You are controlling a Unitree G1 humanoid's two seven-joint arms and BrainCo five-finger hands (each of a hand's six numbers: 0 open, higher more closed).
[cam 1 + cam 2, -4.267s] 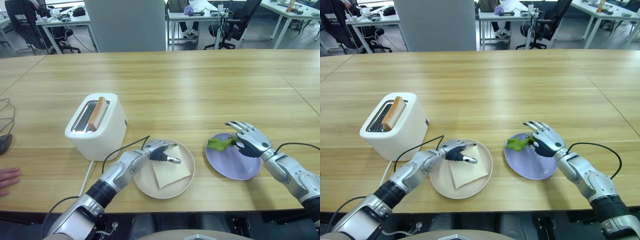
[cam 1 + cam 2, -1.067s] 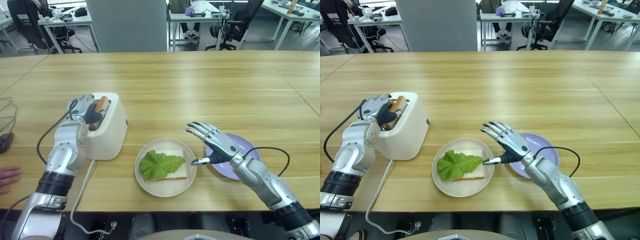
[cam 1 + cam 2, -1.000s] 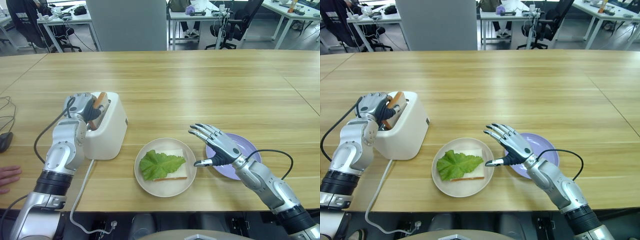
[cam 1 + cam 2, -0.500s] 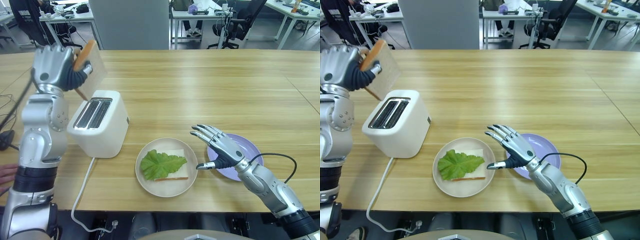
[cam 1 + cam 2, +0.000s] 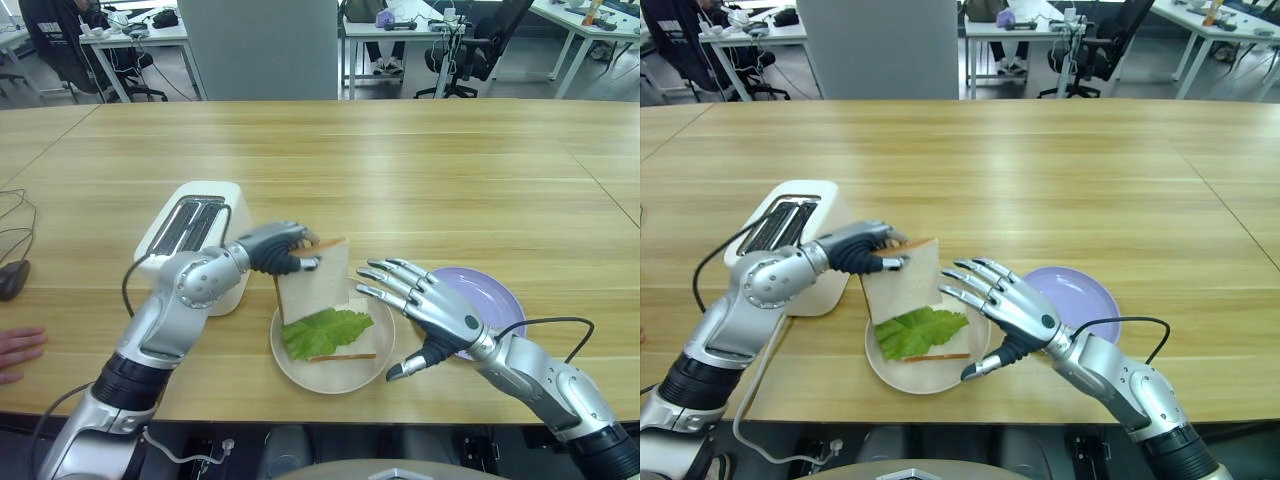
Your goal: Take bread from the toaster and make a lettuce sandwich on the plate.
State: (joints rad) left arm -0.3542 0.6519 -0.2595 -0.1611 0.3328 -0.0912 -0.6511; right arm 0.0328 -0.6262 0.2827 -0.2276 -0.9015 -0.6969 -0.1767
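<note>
The left hand [image 5: 275, 248] no longer holds the bread slice [image 5: 315, 282] high above the toaster [image 5: 190, 235]. It is now well above the cream plate [image 5: 335, 378], fingers closed on the slice's top corner. The slice hangs tilted, its lower edge above the lettuce leaf [image 5: 322, 332]. That leaf, which four seconds ago was in the right hand over the purple plate [image 5: 495, 300], lies on the first slice. The toaster's slots are empty. The right hand [image 5: 432, 312], fingers spread, is closer to the cream plate's right rim than a second ago.
</note>
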